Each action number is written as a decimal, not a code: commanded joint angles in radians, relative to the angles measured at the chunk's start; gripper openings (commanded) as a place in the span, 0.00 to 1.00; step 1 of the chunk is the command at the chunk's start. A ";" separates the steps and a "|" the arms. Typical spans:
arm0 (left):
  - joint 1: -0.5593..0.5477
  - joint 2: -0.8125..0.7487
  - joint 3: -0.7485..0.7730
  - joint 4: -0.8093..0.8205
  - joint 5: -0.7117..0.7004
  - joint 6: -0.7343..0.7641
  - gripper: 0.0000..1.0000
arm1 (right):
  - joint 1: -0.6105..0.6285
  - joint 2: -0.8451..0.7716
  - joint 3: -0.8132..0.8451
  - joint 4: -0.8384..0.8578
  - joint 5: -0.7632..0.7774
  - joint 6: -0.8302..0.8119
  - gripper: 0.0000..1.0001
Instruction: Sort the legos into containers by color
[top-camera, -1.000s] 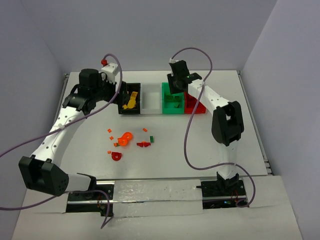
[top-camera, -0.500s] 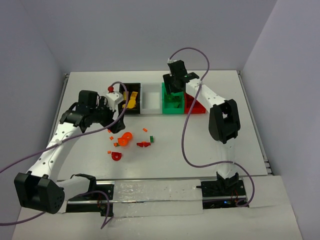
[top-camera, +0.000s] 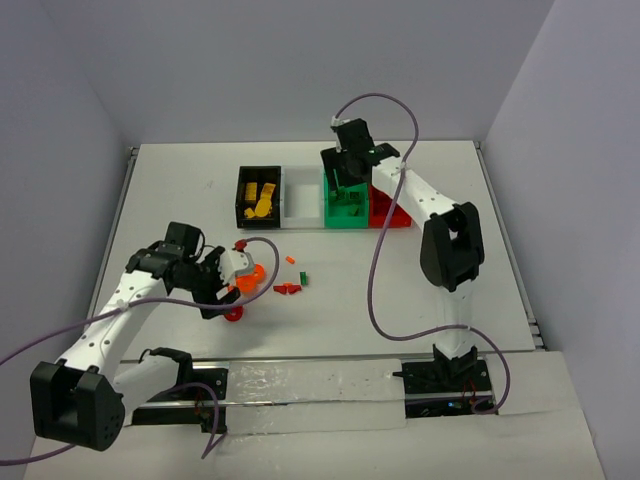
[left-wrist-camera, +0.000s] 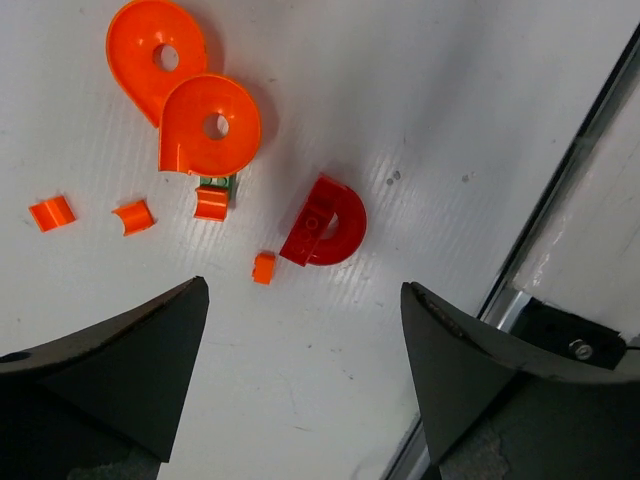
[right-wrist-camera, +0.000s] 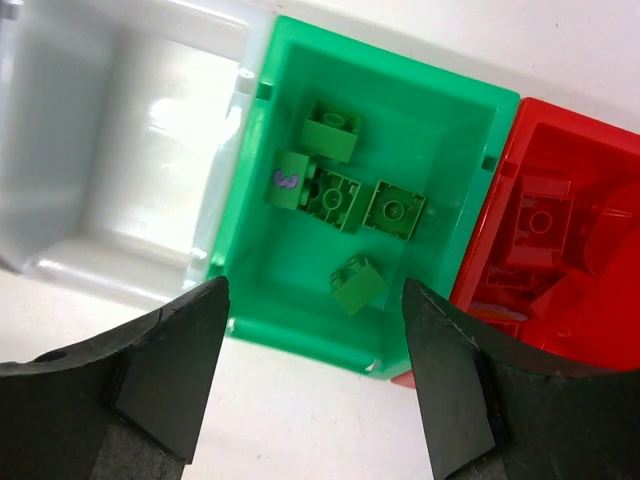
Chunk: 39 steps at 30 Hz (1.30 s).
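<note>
Loose legos lie on the table: two orange round pieces (left-wrist-camera: 212, 125), a red arch (left-wrist-camera: 325, 222), several small orange bits (left-wrist-camera: 263, 267) and a green bit (top-camera: 303, 277). My left gripper (left-wrist-camera: 303, 290) hangs open just above them, near the red arch (top-camera: 234, 314), with nothing between its fingers. At the back stand the containers in a row: black bin (top-camera: 243, 195) with yellow pieces, white bin (top-camera: 300, 195), green bin (right-wrist-camera: 300, 340) and red bin (right-wrist-camera: 495, 200). My right gripper (right-wrist-camera: 315, 285) is open over the green bin, where several green bricks (right-wrist-camera: 358, 283) lie.
A metal rail (left-wrist-camera: 570, 200) runs along the table's near edge, close to the left gripper. Red pieces (right-wrist-camera: 540, 225) lie in the red bin. Cables loop over the table from both arms. Walls (top-camera: 60, 150) close off the left, back and right.
My left arm has swung from the black bin down to the loose pile at the front. My right gripper has opened wider and shifted a little left over the green bin.
</note>
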 joint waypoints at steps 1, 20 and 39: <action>0.003 -0.001 -0.043 0.008 0.037 0.184 0.81 | 0.007 -0.140 0.010 -0.027 -0.088 -0.013 0.77; 0.002 0.163 -0.086 0.173 0.109 0.265 0.60 | -0.060 -0.331 -0.095 -0.070 -0.255 -0.056 0.98; -0.030 0.269 -0.156 0.285 0.065 0.262 0.54 | -0.131 -0.345 -0.107 -0.090 -0.293 -0.057 0.98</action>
